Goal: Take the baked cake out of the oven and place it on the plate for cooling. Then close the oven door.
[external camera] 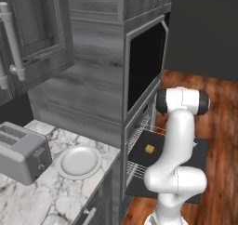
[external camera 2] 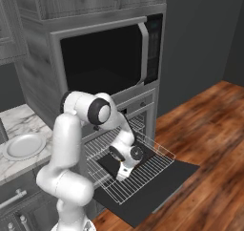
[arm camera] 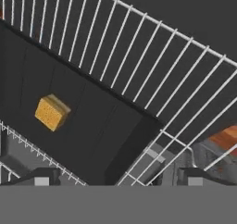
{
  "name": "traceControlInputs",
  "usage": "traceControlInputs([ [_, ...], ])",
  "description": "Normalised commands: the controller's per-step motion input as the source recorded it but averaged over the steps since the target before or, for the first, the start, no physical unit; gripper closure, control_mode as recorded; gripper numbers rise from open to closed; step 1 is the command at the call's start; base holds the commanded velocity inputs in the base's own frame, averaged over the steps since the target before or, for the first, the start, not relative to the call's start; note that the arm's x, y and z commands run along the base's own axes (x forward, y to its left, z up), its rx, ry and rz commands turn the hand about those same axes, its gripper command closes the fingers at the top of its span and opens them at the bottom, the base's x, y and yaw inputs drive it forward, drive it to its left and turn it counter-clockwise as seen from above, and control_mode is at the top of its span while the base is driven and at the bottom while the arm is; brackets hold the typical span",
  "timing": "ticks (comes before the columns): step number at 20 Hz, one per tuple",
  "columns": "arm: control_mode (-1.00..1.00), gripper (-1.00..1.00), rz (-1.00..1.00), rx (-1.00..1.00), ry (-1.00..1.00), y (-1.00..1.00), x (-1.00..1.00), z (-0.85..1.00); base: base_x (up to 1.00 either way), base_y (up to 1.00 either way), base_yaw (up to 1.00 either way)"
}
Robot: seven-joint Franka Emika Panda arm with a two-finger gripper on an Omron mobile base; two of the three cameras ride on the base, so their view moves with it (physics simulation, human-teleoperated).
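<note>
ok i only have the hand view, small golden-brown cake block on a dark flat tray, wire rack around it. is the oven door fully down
Observer: Yes, the wide dark oven door lies flat open, with the wire rack pulled out over it.
Operator: where's the plate
Observer: The round white-grey plate sits on the marble counter beside a grey toaster.
Operator: pincer open?
Observer: Yes, the pincer is open over the dark flat tray, holding nothing.

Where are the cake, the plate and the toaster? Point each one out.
cake (arm camera: 51, 112): hand view, its golden top face.
plate (external camera: 79, 162): left base view, middle of its shallow dish.
toaster (external camera: 21, 154): left base view, its grey side.
</note>
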Motion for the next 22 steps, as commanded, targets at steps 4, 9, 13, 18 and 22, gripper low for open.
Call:
traceControlInputs([
  [4,-1.0,-1.0,0.07,0.49,0.37,-0.65,0.44,0.86,0.0,0.0,0.0],
  [9,-1.0,-1.0,0.05,0.31,0.17,-0.32,0.41,0.53,0.0,0.0,0.0],
  [13,-1.0,-1.0,0.03,0.03,0.0,0.0,0.28,-0.68,0.0,0.0,0.0],
  [18,-1.0,-1.0,0.05,0.0,-0.08,0.0,0.16,-0.76,0.0,0.0,0.0],
  [22,-1.0,-1.0,0.0,0.0,-0.08,0.05,0.6,-0.25,0.0,0.0,0.0],
])
